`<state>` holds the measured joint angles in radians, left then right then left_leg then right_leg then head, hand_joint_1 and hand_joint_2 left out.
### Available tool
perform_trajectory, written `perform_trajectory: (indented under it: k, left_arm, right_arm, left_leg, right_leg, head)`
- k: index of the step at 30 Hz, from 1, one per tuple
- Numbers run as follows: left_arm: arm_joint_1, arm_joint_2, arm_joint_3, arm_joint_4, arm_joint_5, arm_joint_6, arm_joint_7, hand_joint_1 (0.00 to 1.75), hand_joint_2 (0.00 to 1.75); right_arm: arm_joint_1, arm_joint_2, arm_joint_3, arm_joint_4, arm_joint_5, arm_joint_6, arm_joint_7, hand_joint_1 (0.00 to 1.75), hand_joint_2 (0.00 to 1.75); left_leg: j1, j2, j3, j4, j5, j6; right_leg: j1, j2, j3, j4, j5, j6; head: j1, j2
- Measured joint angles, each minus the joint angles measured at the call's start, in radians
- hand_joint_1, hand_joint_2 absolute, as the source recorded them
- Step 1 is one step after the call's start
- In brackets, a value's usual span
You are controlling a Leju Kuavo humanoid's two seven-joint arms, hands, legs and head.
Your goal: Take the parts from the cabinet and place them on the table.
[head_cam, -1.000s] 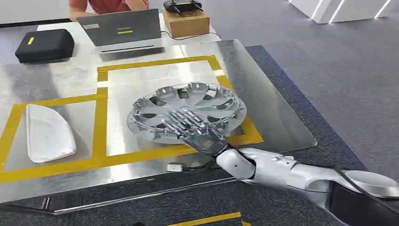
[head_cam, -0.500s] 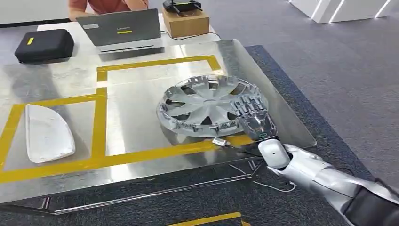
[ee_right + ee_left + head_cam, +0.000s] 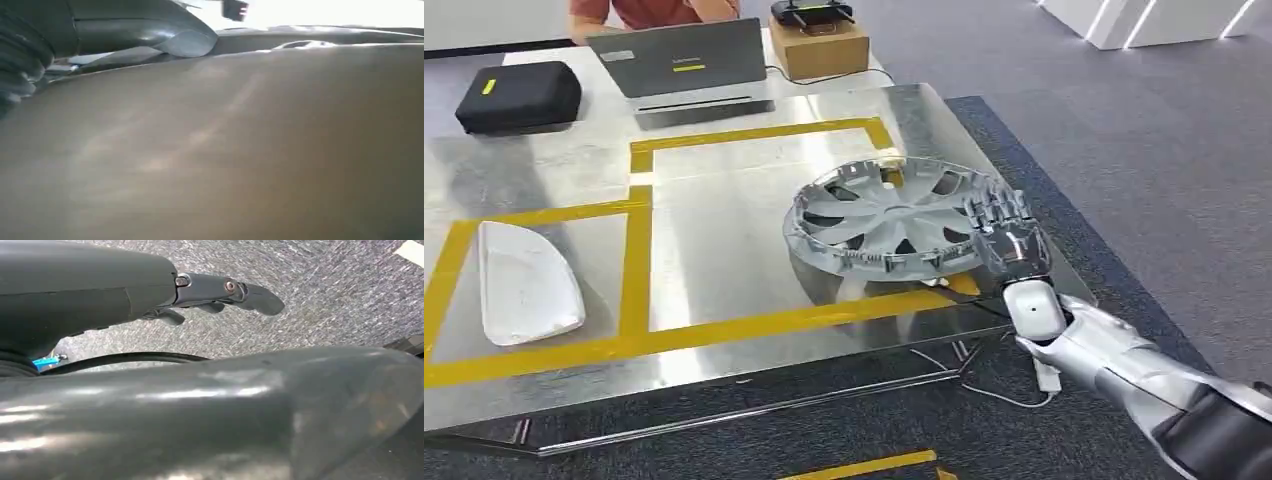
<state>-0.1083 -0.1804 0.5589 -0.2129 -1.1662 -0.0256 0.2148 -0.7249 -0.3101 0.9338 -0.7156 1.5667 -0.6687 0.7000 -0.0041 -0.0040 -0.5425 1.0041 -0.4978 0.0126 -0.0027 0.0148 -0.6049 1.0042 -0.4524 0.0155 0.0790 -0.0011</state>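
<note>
Silver hubcap point(image 3: 887, 222) held above the metal surface point(image 3: 724, 260), partly over the yellow tape point(image 3: 636, 258). Gripped at its right rim by the right hand point(image 3: 1007, 243). Left hand point(image 3: 215, 295) hanging over grey carpet, fingers loosely apart, holding nothing.

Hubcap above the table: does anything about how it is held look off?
Yes. The hubcap is held above the yellow tape lines, overlapping the marked box's right corner instead of sitting inside it. It looks tilted, its right rim at the right robot hand, close to the table edge.
</note>
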Motion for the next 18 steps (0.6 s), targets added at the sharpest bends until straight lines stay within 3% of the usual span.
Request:
perform_trajectory:
  k: [5, 8, 15, 16, 18]
  left_arm:
    - [0.0, -0.001, 0.0, 0.0, 0.0, 0.0, 0.008, 0.0, 0.0]
    - [-0.001, -0.002, 0.0, 0.0, 0.0, 0.0, 0.01, 0.0, 0.0]
    - [0.0, -0.002, 0.0, 0.0, 0.0, 0.0, 0.011, 0.0, 0.0]
    - [-0.001, -0.003, 0.0, 0.0, -0.002, 0.0, 0.011, 0.0, 0.0]
    - [-0.002, -0.004, 0.0, 0.0, -0.005, 0.0, 0.012, 0.0, 0.0]
  right_arm:
    - [-0.02, -0.01, -0.031, 0.008, 0.0, 0.034, 0.0, 0.0, 1.75]
    - [-0.025, -0.026, -0.053, -0.005, 0.0, 0.113, 0.0, 0.0, 1.75]
    - [-0.029, -0.033, -0.056, -0.011, 0.0, 0.14, 0.0, 0.0, 1.75]
    - [-0.038, -0.049, -0.068, -0.018, 0.002, 0.205, 0.0, 0.0, 1.75]
    - [-0.053, -0.067, -0.076, -0.02, 0.003, 0.235, 0.0, 0.0, 1.75]
  left_leg:
    - [0.0, 0.0, 0.0, 0.0, 0.0, 0.0]
    - [0.0, -0.001, 0.0, 0.0, 0.0, 0.0]
    - [0.0, -0.001, 0.0, 0.0, 0.0, 0.0]
    - [0.0, 0.0, 0.0, 0.0, 0.0, 0.0]
    - [0.0, 0.0, -0.001, 0.0, 0.0, 0.0]
  right_leg:
    - [0.0, 0.0, 0.0, 0.0, 0.0, 0.0]
    - [0.0, -0.001, 0.0, 0.0, 0.0, 0.0]
    - [0.0, -0.001, 0.0, 0.0, 0.0, 0.0]
    - [0.0, 0.0, 0.0, 0.0, 0.0, 0.0]
    - [0.0, 0.0, -0.001, 0.0, 0.0, 0.0]
  head:
    - [0.0, 0.0]
    - [0.0, 0.0]
    - [0.0, 0.0]
    - [0.0, 0.0]
    - [0.0, 0.0]
